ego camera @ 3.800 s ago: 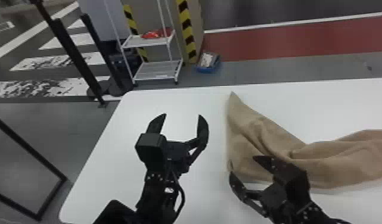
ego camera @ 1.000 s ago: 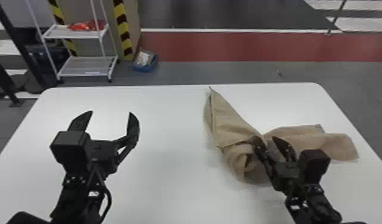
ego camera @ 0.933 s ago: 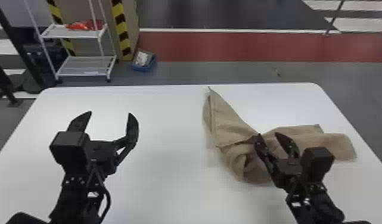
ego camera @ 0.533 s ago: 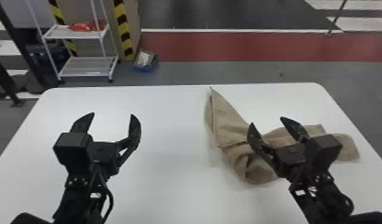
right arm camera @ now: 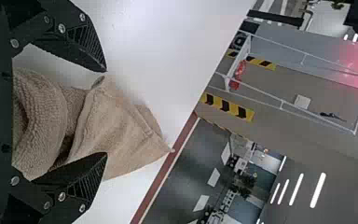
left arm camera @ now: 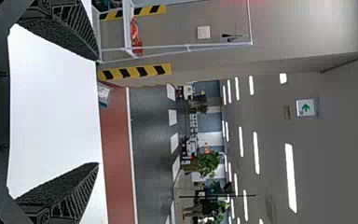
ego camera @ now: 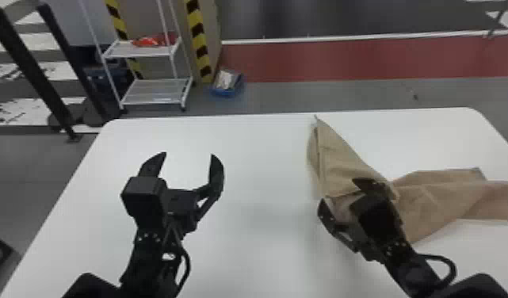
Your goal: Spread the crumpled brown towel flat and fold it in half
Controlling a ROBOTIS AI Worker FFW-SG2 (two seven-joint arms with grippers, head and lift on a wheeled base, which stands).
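In the head view, the brown towel [ego camera: 431,202] lies crumpled on the table's right half, a pointed corner reaching the back edge. My left gripper [ego camera: 188,153] stands open over bare tabletop, left of the towel. The right gripper [ego camera: 337,191] is open and tilted leftward at the towel's near left part. In the left wrist view, the left gripper [left arm camera: 98,111] has nothing between its widely parted fingers. In the right wrist view, a bunched, rolled part of the towel [right arm camera: 116,126] lies between the parted fingers of the right gripper [right arm camera: 106,112], not pinched.
The white table [ego camera: 260,158] has rounded back corners. Behind it on the floor stand a white shelf rack [ego camera: 157,91] with red items and a blue bin [ego camera: 227,85]. Dark posts [ego camera: 31,67] rise beyond the table's back left.
The towel's left part has become folded and bunched since the earliest frame. Lately my right gripper has moved left and turned its fingers leftward. The head view has swung left; the left gripper stays open.
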